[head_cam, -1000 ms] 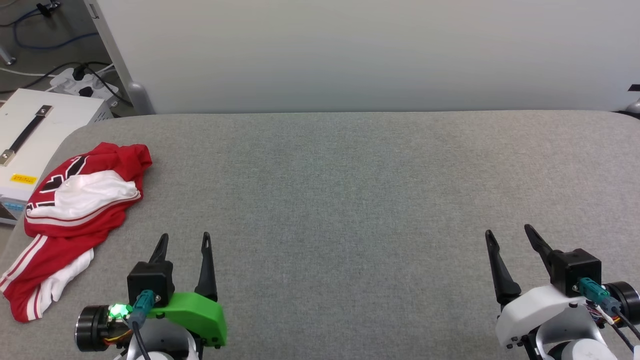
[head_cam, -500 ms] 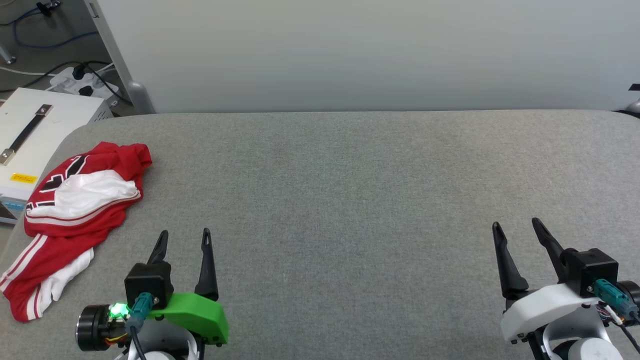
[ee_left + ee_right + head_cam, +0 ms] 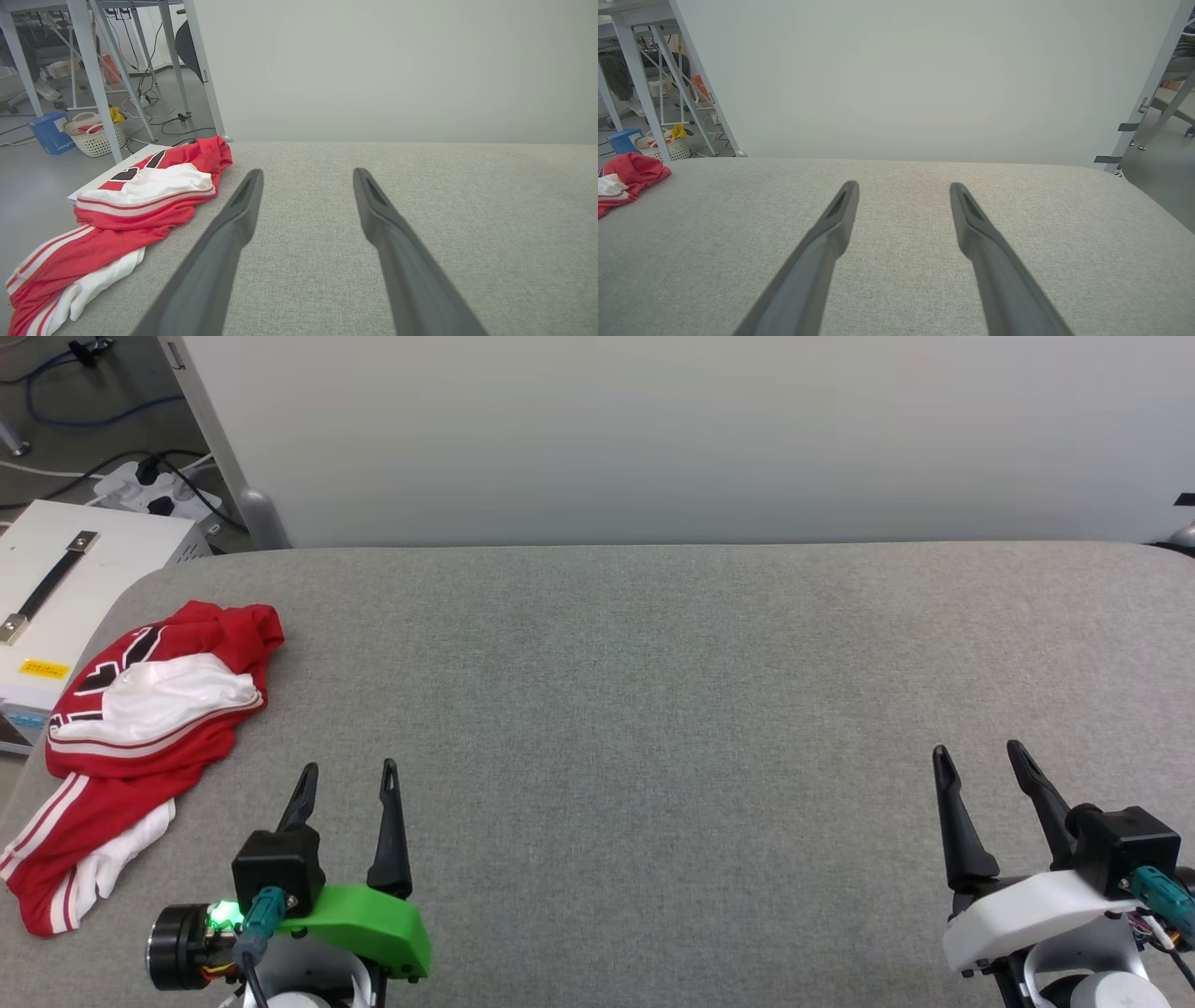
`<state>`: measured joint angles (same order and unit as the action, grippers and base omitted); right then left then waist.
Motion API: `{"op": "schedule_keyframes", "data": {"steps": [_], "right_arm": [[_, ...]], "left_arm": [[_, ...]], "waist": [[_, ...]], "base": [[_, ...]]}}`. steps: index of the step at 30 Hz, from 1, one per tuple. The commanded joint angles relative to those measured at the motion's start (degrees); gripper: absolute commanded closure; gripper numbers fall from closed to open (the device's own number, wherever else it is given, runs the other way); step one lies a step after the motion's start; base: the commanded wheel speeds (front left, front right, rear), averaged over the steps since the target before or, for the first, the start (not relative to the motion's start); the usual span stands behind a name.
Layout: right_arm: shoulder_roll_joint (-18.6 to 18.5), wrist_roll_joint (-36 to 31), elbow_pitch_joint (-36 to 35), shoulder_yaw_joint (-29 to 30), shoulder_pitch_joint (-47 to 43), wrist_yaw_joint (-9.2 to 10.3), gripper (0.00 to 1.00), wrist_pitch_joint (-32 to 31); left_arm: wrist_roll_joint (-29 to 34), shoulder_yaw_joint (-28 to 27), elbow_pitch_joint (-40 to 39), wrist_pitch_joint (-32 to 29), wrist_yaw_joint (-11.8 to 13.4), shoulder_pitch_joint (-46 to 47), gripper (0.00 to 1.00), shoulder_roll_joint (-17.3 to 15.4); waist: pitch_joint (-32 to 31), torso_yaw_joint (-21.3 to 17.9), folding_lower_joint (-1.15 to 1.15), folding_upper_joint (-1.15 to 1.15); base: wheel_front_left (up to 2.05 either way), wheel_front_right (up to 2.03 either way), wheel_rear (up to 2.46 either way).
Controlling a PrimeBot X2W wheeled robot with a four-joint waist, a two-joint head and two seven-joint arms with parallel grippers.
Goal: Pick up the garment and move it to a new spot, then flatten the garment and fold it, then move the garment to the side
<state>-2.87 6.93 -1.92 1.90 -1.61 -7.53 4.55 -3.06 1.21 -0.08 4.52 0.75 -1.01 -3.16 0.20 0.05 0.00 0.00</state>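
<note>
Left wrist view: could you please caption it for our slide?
Open left gripper hovers over grey table, crumpled red-and-white garment lying to its left.

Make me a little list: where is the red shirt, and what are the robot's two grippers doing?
garment: red and white, crumpled, by the left edge of the grey table
left gripper: open, empty, near the garment, not touching it
right gripper: open, empty, over the table's right side
folded yet: no
</note>
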Motion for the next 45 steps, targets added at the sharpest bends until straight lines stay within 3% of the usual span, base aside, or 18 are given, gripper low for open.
{"op": "schedule_keyframes", "data": {"steps": [1, 45], "right_arm": [[0.00, 0.97, -0.48, 0.22, -0.68, 0.01, 0.00, 0.65], [0.00, 4.60, -0.90, -0.01, -2.73, 0.03, 0.00, 5.91]], "left_arm": [[-0.63, 0.08, 0.09, 0.54, 0.44, 0.53, 0.00, 0.10], [-3.27, 2.28, 2.41, 5.88, 1.02, 0.93, 0.00, 0.20]], "waist": [[-0.01, 0.01, 0.00, 0.00], [0.30, 0.02, 0.00, 0.00]], "base": [[0.00, 0.00, 0.00], [0.00, 0.00, 0.00]]}}
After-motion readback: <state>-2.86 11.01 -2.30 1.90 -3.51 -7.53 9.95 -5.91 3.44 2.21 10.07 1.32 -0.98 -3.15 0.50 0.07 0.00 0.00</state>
